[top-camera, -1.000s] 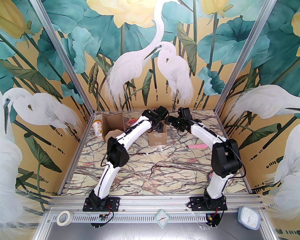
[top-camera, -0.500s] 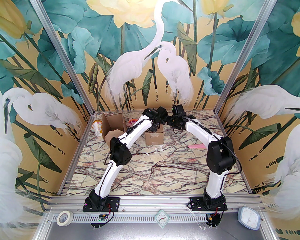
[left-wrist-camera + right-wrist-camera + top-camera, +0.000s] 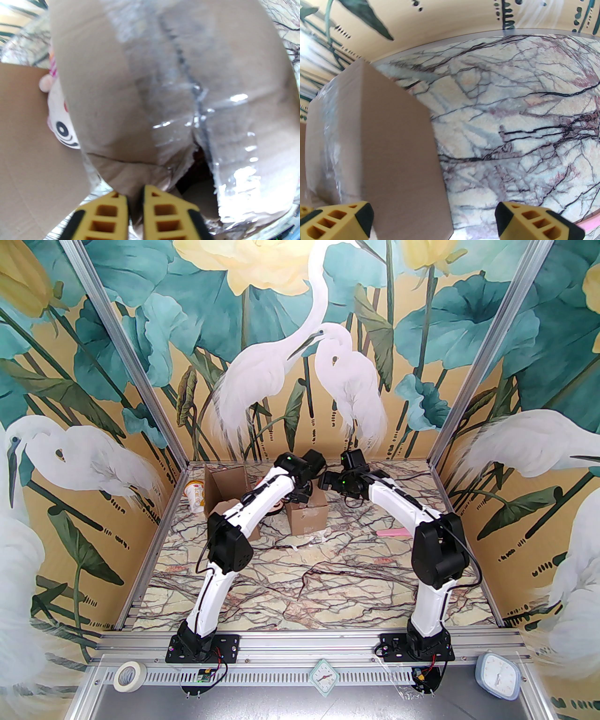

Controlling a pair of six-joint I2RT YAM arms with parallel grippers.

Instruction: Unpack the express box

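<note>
Marble-patterned table top (image 3: 328, 577), painted heron walls behind. At far centre, between your two wrists, sits the small brown cardboard box (image 3: 309, 516), sealed with clear tape. Your left gripper (image 3: 135, 194): yellow fingers nearly together, pinching the torn cardboard edge by the tape seam. Your right gripper (image 3: 434, 211): fingers wide apart at the box's plain side; contact cannot be told. A white-and-pink plush toy (image 3: 58, 121) lies just beside the box.

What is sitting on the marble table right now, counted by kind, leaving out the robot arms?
Cardboard boxes: 2, the open box and the taped box
Noodle cup: 1
Plush toy: 1
Pink strip: 1
Total: 5
</note>
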